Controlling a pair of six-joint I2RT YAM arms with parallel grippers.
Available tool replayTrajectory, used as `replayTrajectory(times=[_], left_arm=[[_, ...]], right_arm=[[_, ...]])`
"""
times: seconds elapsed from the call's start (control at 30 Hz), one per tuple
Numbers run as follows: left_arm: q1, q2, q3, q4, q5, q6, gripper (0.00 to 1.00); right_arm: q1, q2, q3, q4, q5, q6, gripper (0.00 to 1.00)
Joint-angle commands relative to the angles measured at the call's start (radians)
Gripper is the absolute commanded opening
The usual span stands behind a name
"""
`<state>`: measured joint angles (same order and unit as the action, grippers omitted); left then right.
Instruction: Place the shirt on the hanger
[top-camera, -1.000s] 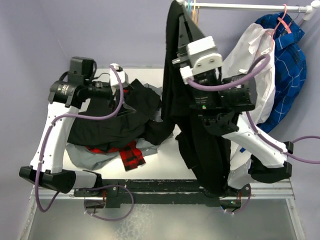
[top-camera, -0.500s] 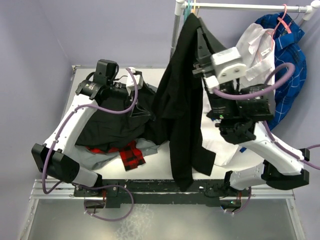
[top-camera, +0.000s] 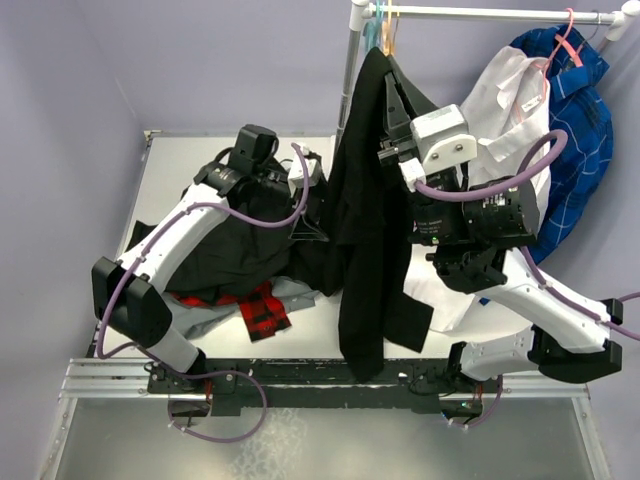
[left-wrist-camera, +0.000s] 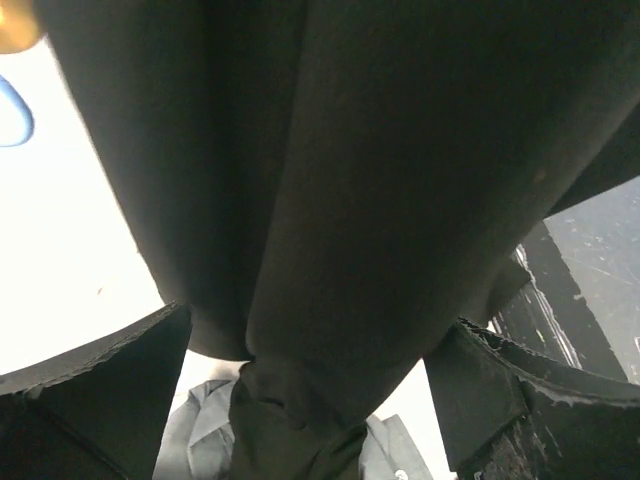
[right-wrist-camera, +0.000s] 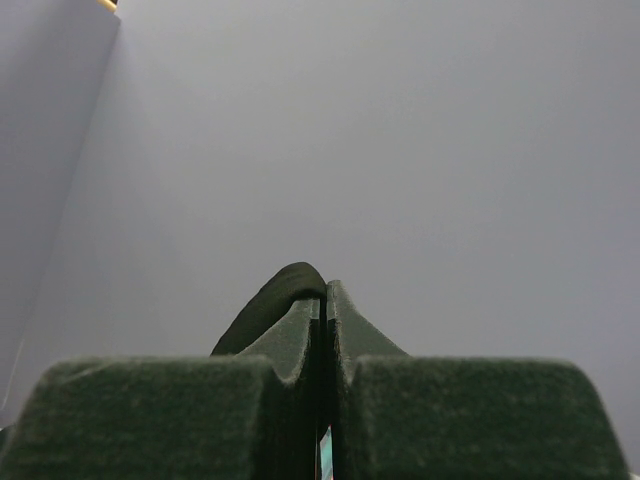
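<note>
Aloft, right claw (right-wrist-camera: 324, 296) pinches shirt (top-camera: 365, 220).

The shirt (top-camera: 365, 200) is plain black, without any pattern. The hanger (top-camera: 389, 30) is yellow-orange, and another hanger (top-camera: 566, 40) is pink. The second shirt (top-camera: 505, 95) is white. One more garment (top-camera: 585, 140) is bright blue with thin pale check lines. The worktop (top-camera: 180, 160) is pale grey. The plaid cloth (top-camera: 262, 308) is red and black, and the cloth beside it (top-camera: 200, 318) is grey. The arms (top-camera: 165, 250) are white with black joints, and their cables (top-camera: 480, 185) are purple. The right fingers (right-wrist-camera: 160, 420) are dark green. The wall (top-camera: 200, 60) is lilac.
</note>
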<state>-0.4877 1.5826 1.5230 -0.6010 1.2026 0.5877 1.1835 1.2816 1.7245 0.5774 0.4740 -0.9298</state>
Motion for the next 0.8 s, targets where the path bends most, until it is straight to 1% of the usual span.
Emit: replayTrajectory(times=[0.0,0.03,0.07,0.1,0.13,0.17,0.2,0.23,0.37,0.43,0.57,0.7,0.77], left_arm=[[-0.013,-0.010,0.026,-0.054,0.103,0.057,0.95],[-0.015,-0.012,0.031,-0.090,0.104,0.083,0.91],[-0.017,-0.013,0.035,-0.120,0.098,0.113,0.85],[-0.017,-0.018,0.038,-0.148,0.086,0.140,0.73],[-0.017,-0.022,0.038,-0.173,0.067,0.164,0.59],[-0.017,-0.026,0.041,-0.195,0.044,0.188,0.38],[-0.017,-0.032,0.043,-0.221,0.010,0.213,0.14],[-0.017,-0.038,0.046,-0.231,-0.030,0.225,0.00],[-0.016,-0.074,0.094,-0.287,-0.258,0.264,0.00],[-0.002,-0.092,0.134,-0.337,-0.335,0.296,0.00],[0.040,-0.122,0.241,-0.446,-0.429,0.383,0.00],[0.092,-0.124,0.392,-0.557,-0.489,0.462,0.00],[0.099,-0.123,0.459,-0.595,-0.528,0.489,0.00]], right_arm=[[-0.002,-0.031,0.001,0.070,0.024,0.006,0.00],[-0.002,-0.032,0.000,0.072,0.027,0.002,0.00],[-0.002,-0.034,-0.003,0.075,0.029,-0.003,0.00],[-0.002,-0.036,-0.007,0.079,0.030,-0.007,0.00],[-0.002,-0.038,-0.010,0.081,0.033,-0.011,0.00],[-0.002,-0.041,-0.014,0.084,0.037,-0.016,0.00],[-0.002,-0.045,-0.019,0.090,0.042,-0.023,0.00],[-0.002,-0.050,-0.026,0.097,0.047,-0.031,0.00],[-0.002,-0.091,-0.059,0.108,0.076,-0.045,0.00],[-0.002,-0.108,-0.063,0.091,0.094,-0.046,0.00],[-0.002,-0.122,-0.063,0.050,0.128,-0.061,0.00],[-0.003,-0.122,-0.071,0.040,0.162,-0.100,0.00],[-0.005,-0.121,-0.079,0.040,0.177,-0.119,0.00]])
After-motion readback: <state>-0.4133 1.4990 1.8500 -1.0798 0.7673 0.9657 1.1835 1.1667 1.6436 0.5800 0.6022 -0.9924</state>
